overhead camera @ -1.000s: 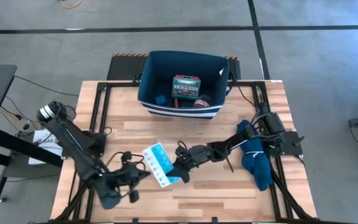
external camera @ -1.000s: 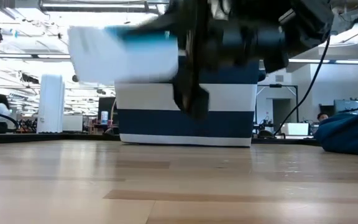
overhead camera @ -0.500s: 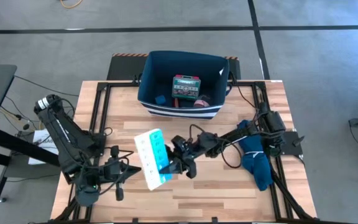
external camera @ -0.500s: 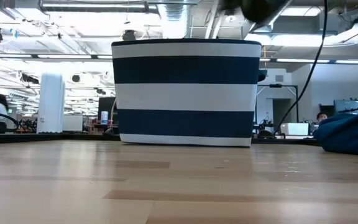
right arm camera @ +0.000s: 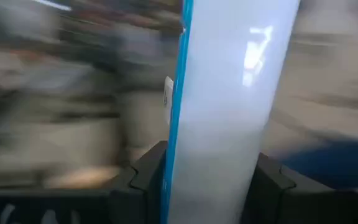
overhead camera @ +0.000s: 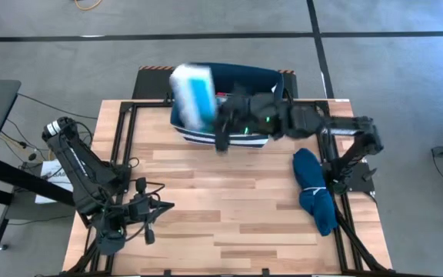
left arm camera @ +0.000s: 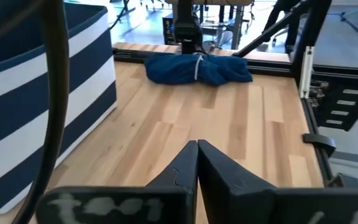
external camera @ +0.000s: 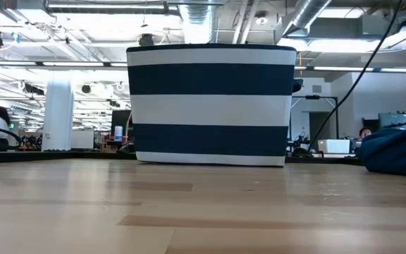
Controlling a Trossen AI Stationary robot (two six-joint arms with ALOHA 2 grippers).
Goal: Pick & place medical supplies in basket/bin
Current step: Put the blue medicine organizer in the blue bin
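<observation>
Right gripper is clamped on the pill organiser, its fingers either side of the case as the right wrist view shows. Gripper and organiser are blurred in the high view. The organiser is held up over the left part of the bin, overlapping its left rim. Right arm reaches across the bin from the right side of the table; the bin's contents are mostly hidden under it.

Left gripper sits at the near-left corner of the table, holding nothing. In the left wrist view its fingers are pressed together tip to tip, pointing across the bare boards.

The bin stands at the far edge of the table, centred. In the low view its striped wall fills the middle of the picture, standing flat on the boards; no arm shows in that view.

A dark-blue cloth lies bunched along the right edge of the table, well apart from the bin. Left wrist view shows it lying against the table frame, with the bin wall at the side.
</observation>
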